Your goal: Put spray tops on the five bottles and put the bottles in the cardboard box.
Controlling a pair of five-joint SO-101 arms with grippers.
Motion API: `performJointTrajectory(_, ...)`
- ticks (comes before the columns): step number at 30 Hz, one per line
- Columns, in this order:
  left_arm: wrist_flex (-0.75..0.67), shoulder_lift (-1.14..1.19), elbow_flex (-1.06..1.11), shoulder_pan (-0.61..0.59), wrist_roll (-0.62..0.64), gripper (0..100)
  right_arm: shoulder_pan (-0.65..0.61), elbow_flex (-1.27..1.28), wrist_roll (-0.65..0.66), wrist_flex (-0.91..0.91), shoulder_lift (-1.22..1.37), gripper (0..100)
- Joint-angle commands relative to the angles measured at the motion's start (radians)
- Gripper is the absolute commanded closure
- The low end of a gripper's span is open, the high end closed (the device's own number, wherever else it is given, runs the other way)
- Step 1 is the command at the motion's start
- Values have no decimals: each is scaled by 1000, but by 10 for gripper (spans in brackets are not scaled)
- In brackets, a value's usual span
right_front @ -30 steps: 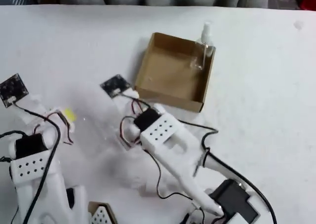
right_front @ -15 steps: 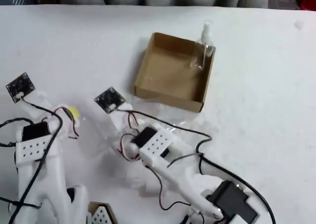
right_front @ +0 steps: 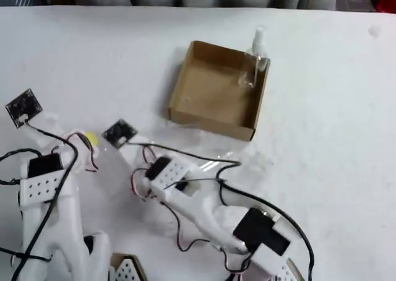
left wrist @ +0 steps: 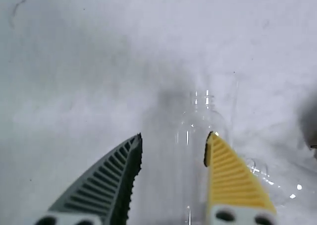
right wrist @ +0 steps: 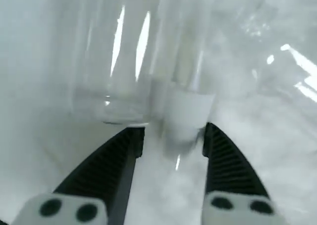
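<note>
The bottle (left wrist: 198,121) worried me most. It lay in line with the left end effector (left wrist: 175,134), neck pointing away from it, and I could not tell whether that end effector was clamped on it or merely around it. If the hold was loose, I judged that any push from the other arm would roll or skate the bottle along the counter (right_front: 322,108), since smooth clear plastic gives little to bite on. The neck was open and uncapped. The body was so transparent that I read it mainly by glints at its shoulder, which made lining anything up with the mouth chancy from my seat.

The spray top (right wrist: 187,113), a white cap, sat between the right end effector's dark fingers, which looked still open around it, though the view was smeared. Just past those fingertips was a clear bottle wall (right wrist: 111,71), beside the cap rather than under it. I could not tell if it was the same bottle. Coming in off-axis like that, the cap could catch on the rim or knock the bottle aside.

Well away from both end effectors, the cardboard box (right_front: 210,123) held one capped bottle (right_front: 255,52) at the corner farthest from them, its top above the rim. A careless drop beside it could tip it out.
</note>
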Motion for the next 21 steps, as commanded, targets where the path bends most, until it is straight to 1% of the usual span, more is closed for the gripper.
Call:
performJointTrajectory(1, -37, -21, 0, 12, 11, 800, 8, -51, 8, 12, 1, 991)
performJointTrajectory(3, -37, -21, 0, 12, 11, 800, 8, -51, 8, 19, 1, 969)
performJointTrajectory(6, -37, -21, 0, 12, 11, 800, 16, -52, 8, 39, -1, 984)
performJointTrajectory(8, -37, -21, 0, 12, 11, 800, 35, -66, 8, 90, -13, 983)
performJointTrajectory(12, -37, -22, 0, 12, 11, 800, 99, -137, 12, 255, -64, 984)
performJointTrajectory(18, -37, -22, 8, 8, 11, 800, 166, -230, 207, 510, -163, 984)
performJointTrajectory(21, -86, -22, 44, 8, 11, 800, 182, -232, 301, 633, -226, 984)
